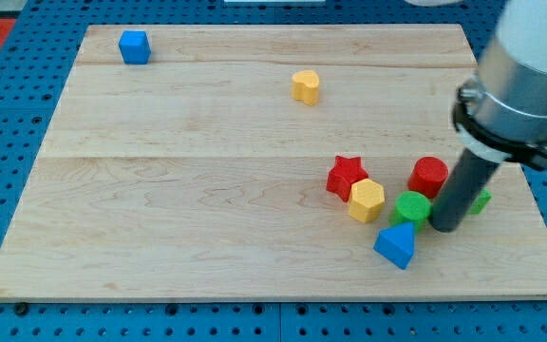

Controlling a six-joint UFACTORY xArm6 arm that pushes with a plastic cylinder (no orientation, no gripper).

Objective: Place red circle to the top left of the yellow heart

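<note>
The red circle (428, 177) sits at the counter's (207, 228) right, near side; it looks light, stiff and smooth, so it should slide from a push low on its right flank. My tip (443, 228), with no jaws, rests just beside it, touching the green block (410, 208). The yellow heart (305, 86) lies well apart, far and left.

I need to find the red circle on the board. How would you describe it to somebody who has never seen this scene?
Look at the wooden board, then at the cluster of blocks near the view's bottom right. The red circle is at the cluster's top, just left of the dark rod, whose tip is lower down. Unlike the red star, it is a round cylinder.
</note>
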